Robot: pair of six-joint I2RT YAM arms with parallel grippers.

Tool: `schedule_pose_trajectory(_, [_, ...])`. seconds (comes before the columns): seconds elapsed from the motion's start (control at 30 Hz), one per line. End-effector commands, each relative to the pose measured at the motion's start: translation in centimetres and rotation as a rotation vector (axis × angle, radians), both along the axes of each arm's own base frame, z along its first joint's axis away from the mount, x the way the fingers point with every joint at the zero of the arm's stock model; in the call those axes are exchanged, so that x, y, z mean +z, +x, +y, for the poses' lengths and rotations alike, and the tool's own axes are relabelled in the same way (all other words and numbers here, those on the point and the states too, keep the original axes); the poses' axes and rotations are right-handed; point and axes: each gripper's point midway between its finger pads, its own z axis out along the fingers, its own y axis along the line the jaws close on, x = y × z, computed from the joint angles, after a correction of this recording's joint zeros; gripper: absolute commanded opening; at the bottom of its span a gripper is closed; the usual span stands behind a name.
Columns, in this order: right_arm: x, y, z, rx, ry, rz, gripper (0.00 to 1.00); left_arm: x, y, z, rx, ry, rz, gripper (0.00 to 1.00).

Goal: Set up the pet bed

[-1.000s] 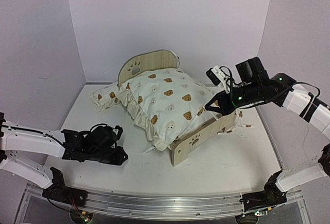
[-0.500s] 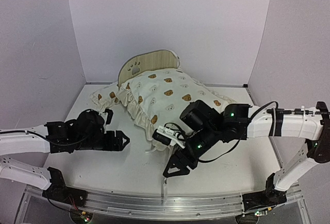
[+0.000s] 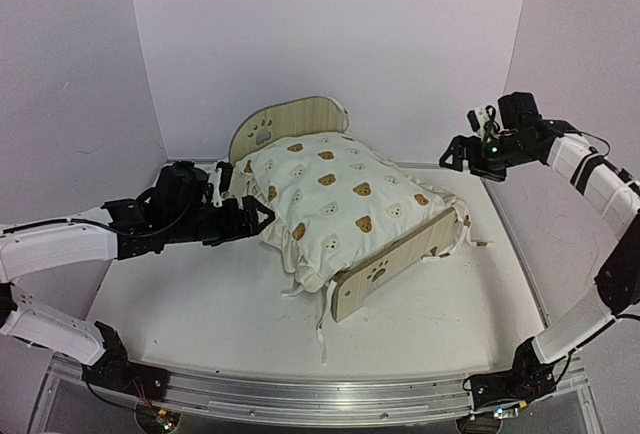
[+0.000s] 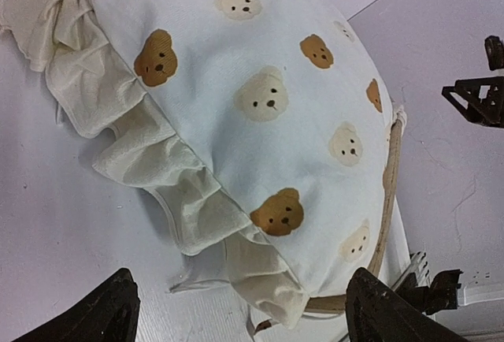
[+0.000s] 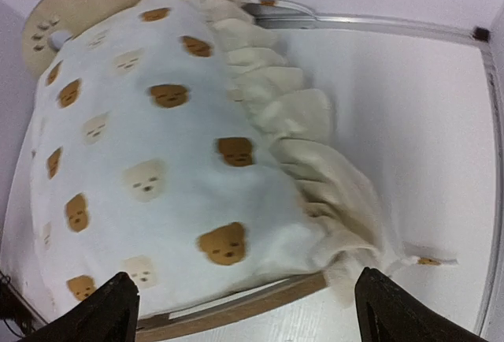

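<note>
Bed (image 3: pixel 392 264): stands at mid-table, set diagonally, headboard to the far left, footboard to the near right. Paw cutouts show on both boards. Its base is hidden.

Cushion (image 3: pixel 335 189): lies on the bed and fills it between the boards. The ruffle hangs over the left side down to the table (image 3: pixel 190 304). One tie (image 3: pixel 321 339) trails on the table in front of the footboard.

Left gripper (image 3: pixel 258 216): just beside the cushion's left ruffle and pointing at it. Fingers (image 4: pixel 110 314) stand wide apart with nothing between them.

Right gripper (image 3: pixel 450 154): raised in the air off the bed's right side, apart from it. Jaws spread wide and hold nothing.
</note>
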Motion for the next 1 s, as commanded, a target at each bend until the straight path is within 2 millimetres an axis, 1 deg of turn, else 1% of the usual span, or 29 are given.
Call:
schedule_pose_trajectory(0.0, [-1.9,2.4,-4.1,-0.078,0.108,0.096,0.96,2.6,2.2,-3.2,-0.046,-0.191,-0.006,0.91])
schedule_pose_trajectory(0.07, [-3.0,3.7,-5.5,-0.123,0.097,0.108,0.95,2.0,3.1,-4.4,-0.057,-0.205,0.006,0.91])
schedule_pose_trajectory(0.1, [-3.6,4.2,-6.0,-0.142,0.077,0.112,0.95,1.3,3.6,-5.3,-0.072,-0.202,0.015,0.91])
schedule_pose_trajectory(0.17, [-4.9,5.0,-6.0,-0.146,0.095,0.138,0.94,0.6,4.3,-6.6,-0.102,-0.196,0.024,0.92])
schedule_pose_trajectory(0.23, [-6.1,5.3,-5.6,-0.128,0.113,0.165,0.89,0.1,4.9,-7.9,-0.141,-0.18,0.019,0.92])
schedule_pose_trajectory(0.33, [-5.9,5.8,-4.5,-0.073,0.168,0.107,0.89,-0.7,5.7,-9.4,-0.173,-0.16,0.023,0.92])
schedule_pose_trajectory(0.47, [-6.3,6.1,-2.9,0.022,0.231,0.103,0.83,-2.0,6.5,-9.7,-0.162,-0.137,0.021,0.92])
schedule_pose_trajectory(0.57, [-7.7,6.1,-2.9,0.02,0.226,0.121,0.81,-2.7,6.9,-10.0,-0.164,-0.117,0.017,0.92])
schedule_pose_trajectory(0.7, [-9.8,4.7,-2.9,0.011,0.224,0.172,0.79,-4.0,7.8,-10.4,-0.164,-0.092,0.024,0.92])
schedule_pose_trajectory(0.8, [-10.9,3.5,-2.7,0.011,0.235,0.201,0.78,-4.4,8.4,-10.8,-0.163,-0.082,0.02,0.92])
schedule_pose_trajectory(0.87, [-11.5,2.1,-1.2,0.055,0.267,0.238,0.76,-4.6,8.8,-11.0,-0.163,-0.074,0.017,0.91])
schedule_pose_trajectory(0.97, [-11.9,-0.8,1.7,0.114,0.273,0.276,0.75,-4.5,9.1,-11.3,-0.165,-0.071,0.008,0.91])
